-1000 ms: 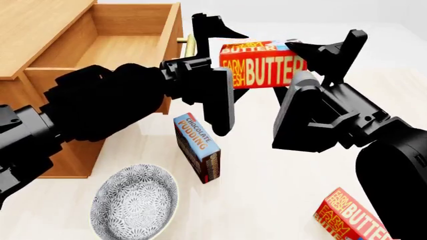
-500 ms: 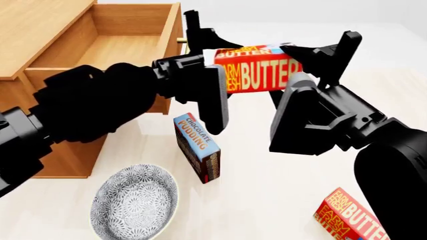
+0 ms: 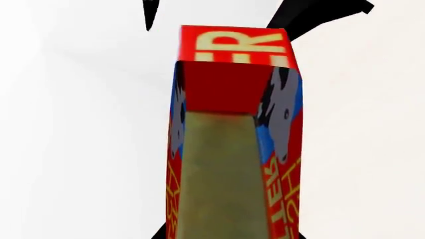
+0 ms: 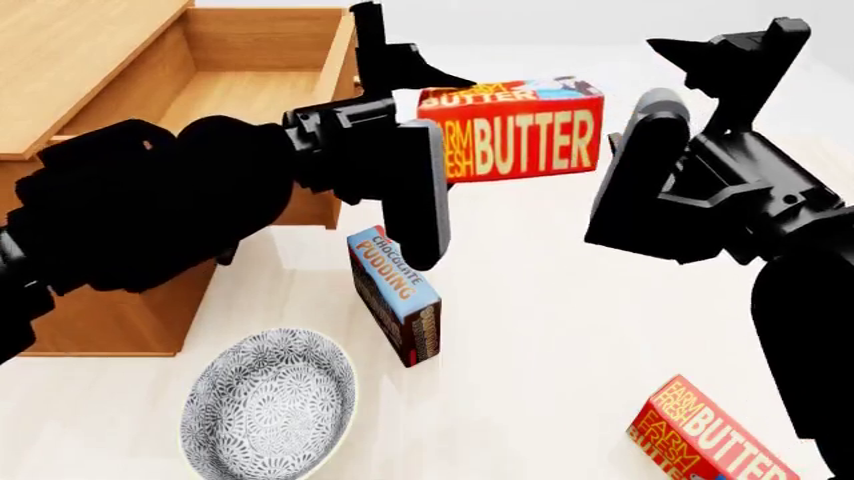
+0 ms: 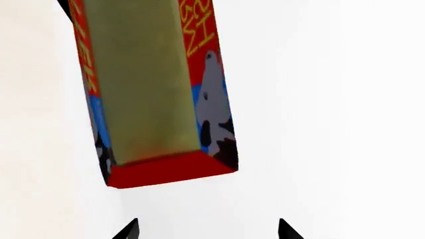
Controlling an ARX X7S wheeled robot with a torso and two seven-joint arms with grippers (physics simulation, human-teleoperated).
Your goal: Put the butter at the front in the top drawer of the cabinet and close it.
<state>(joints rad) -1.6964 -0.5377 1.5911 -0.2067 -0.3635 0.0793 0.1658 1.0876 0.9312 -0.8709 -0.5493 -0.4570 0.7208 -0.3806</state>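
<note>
Above the tabletop, just off the front corner of the open top drawer (image 4: 254, 80), you have the butter (image 4: 514, 135) held in the air by your left gripper (image 4: 400, 140), whose fingers close on the box's near end, one above it and one running down below; the left wrist view shows the same box (image 3: 232, 134) filling the frame between those fingers. Your right gripper (image 4: 721, 110) stands apart from the far end of the box with its fingers spread and nothing between them, and in the right wrist view the butter (image 5: 153, 94) hangs clear of both fingertips. So you appear to be in the carrying step: the box is in the left claw alone, and it has yet to go into the cabinet (image 4: 80, 110). The drawer's cavity lies to the left of the butter and looks bare, with its front wall and brass handle between the box and the opening. The next move probably calls for you to carry the box across that front wall, lower it to the drawer floor, let go, and then push the drawer shut. Mind the chocolate pudding box (image 4: 395, 296) and the patterned bowl (image 4: 267, 405) standing below your left arm; the second butter box (image 4: 707, 440) sits well apart by your right arm.
</note>
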